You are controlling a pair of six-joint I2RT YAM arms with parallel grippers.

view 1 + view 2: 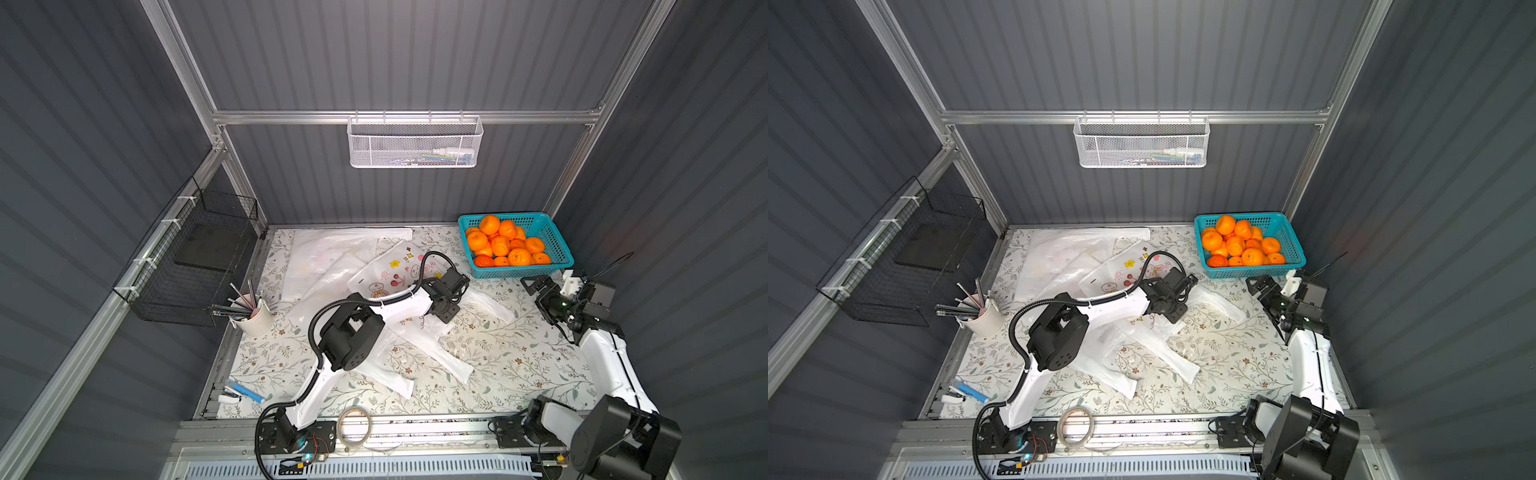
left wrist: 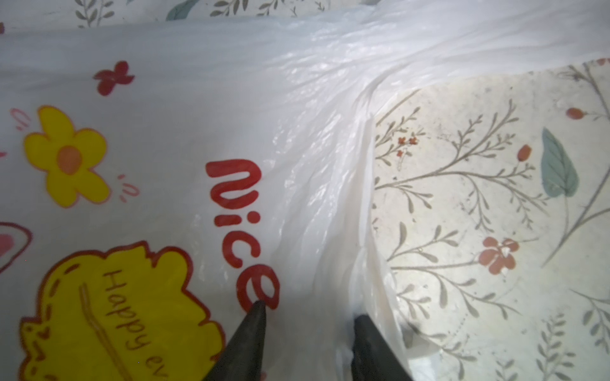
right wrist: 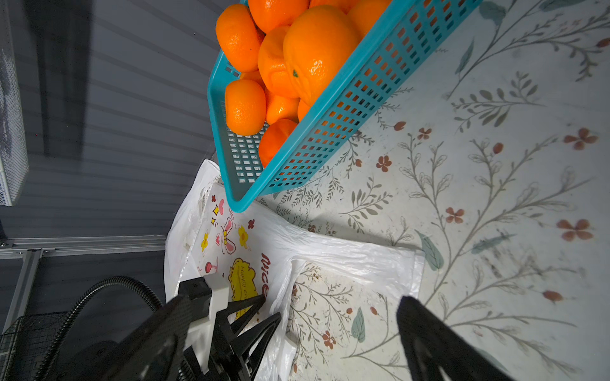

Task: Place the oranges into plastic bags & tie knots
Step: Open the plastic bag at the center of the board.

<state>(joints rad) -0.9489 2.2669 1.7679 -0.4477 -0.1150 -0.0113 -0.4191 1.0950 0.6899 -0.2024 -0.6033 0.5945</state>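
Observation:
Several oranges [image 1: 505,245] [image 1: 1241,245] [image 3: 290,59] are piled in a teal basket [image 1: 555,243] [image 3: 346,109] at the back right. Several plastic bags lie flat on the table. The top one [image 1: 395,270] [image 1: 1125,270] [image 2: 165,132] [image 3: 237,244] shows flowers and "nice". My left gripper [image 1: 457,284] [image 1: 1179,282] [image 2: 310,311] is down on this bag. Its jaws stand partly apart over the folded edge beside "nice". My right gripper [image 1: 542,291] [image 1: 1266,289] [image 3: 293,300] hangs wide open just in front of the basket, holding nothing. No knots are in view.
More pale bags [image 1: 324,257] lie at the back and towards the front [image 1: 428,353]. A cup of pens [image 1: 255,318] stands at the left edge, near a black wire basket [image 1: 195,257]. A tape roll [image 1: 353,424] lies on the front rail. A white mesh basket [image 1: 415,143] hangs on the back wall.

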